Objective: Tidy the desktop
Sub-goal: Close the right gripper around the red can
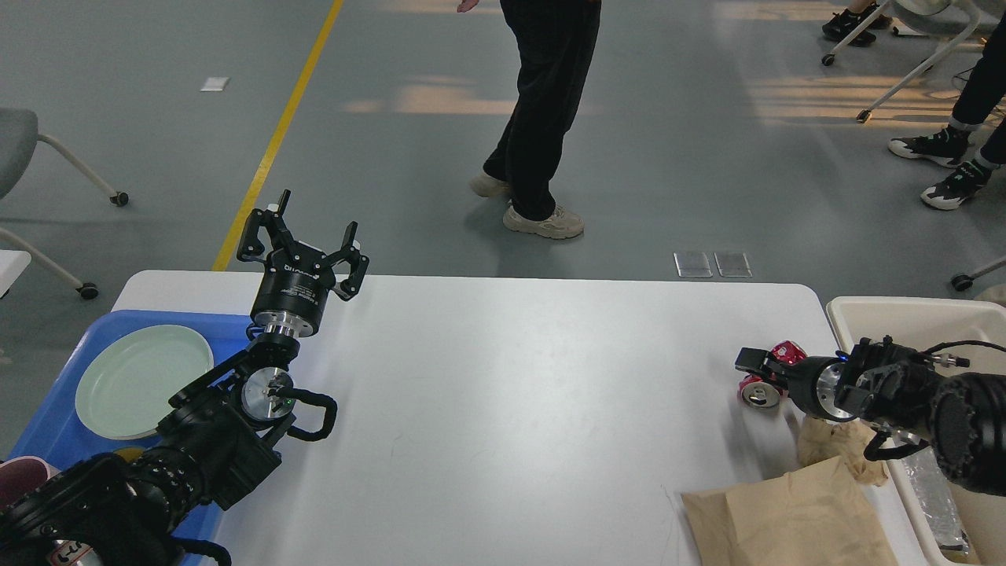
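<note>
Red soda can (pixel 769 376) lay pinched in my right tool (pixel 756 369) beside the cream bin (pixel 904 313), likely bound there; my left tool (pixel 302 244) gaped empty over the counter (pixel 511 409).

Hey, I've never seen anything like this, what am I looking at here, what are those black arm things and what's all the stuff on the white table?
This is one picture taken from a humanoid robot's own head, looking forward and down at its work. The two black arms are the robot's own. Its left gripper is raised over the table's far left corner, fingers spread and empty. Its right gripper reaches in from the right and is at a red drink can lying on its side; whether it grips the can is hard to tell.

On the white desktop also lie a brown paper bag and crumpled brown paper. At left, a blue tray holds a pale green plate. At right stands a cream bin. Someone walks across the floor behind.
</note>
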{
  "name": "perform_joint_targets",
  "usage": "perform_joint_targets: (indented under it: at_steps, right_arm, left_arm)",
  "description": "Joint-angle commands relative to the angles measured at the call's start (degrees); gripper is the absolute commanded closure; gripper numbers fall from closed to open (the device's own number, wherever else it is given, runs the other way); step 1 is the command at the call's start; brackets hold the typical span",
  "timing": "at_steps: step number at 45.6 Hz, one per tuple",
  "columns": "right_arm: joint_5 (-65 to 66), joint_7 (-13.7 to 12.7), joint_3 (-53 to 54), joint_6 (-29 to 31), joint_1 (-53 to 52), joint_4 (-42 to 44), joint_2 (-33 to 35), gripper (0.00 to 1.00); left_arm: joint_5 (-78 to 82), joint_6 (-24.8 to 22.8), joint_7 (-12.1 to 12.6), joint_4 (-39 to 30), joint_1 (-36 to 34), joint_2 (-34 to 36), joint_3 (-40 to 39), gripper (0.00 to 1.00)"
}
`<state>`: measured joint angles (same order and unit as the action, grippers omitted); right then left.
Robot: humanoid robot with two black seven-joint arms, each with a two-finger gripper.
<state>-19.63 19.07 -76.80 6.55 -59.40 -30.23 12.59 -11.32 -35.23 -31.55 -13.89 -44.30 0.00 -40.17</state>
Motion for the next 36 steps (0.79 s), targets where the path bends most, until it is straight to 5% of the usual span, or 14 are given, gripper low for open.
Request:
perform_joint_targets:
  at_steps: [1,7,25,36]
  right_arm:
    - [0.0,0.0,0.2,-0.2,0.5,0.2,-0.3,0.05]
    - [0.0,0.0,0.9,-0.2,1.0,0.3,-0.5,0.08]
    - [0.1,0.0,1.0,1.0,1.4,-0.4,-0.5,0.71]
    - [0.1,0.0,1.1,1.1,1.4,-0.4,-0.5,0.80]
  left_arm:
    - [0.1,0.0,0.0,0.0,0.0,0.0,0.0,0.04]
    - [0.0,0.0,0.0,0.0,0.0,0.0,0.0,0.04]
    - [0.0,0.0,0.0,0.0,0.0,0.0,0.0,0.04]
    - [0.0,0.0,0.0,0.0,0.0,0.0,0.0,0.04]
